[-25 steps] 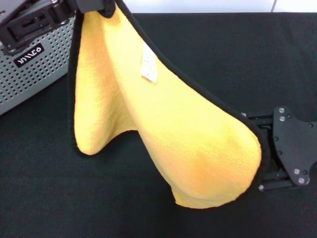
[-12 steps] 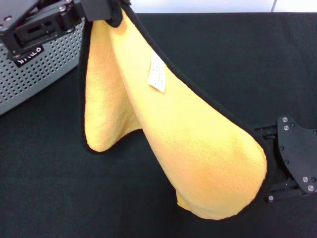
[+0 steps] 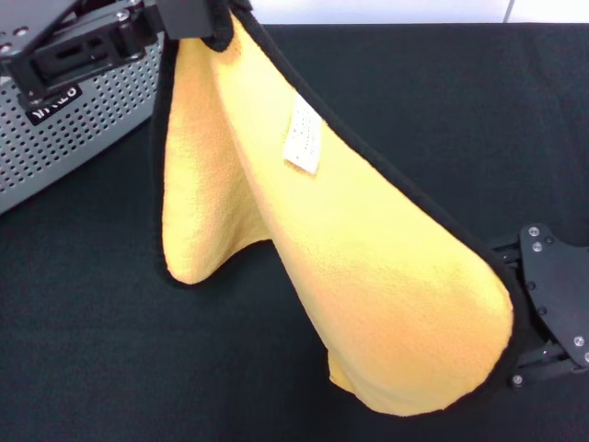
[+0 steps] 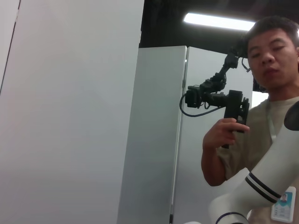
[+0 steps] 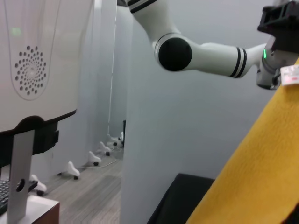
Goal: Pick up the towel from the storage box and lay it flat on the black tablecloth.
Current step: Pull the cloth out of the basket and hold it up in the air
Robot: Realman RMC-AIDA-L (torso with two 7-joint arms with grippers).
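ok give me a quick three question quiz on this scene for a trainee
1. True or false: the towel already lies flat on the tablecloth.
2. Which grippers hold the towel? A) left only B) right only C) both
3. Fill in: the small white label is sewn to the ____.

Key:
1. False. It hangs stretched in the air, clear of the box.
2. A. The left gripper holds the upper corner near the box, and the right gripper is open behind the lower edge.
3. towel
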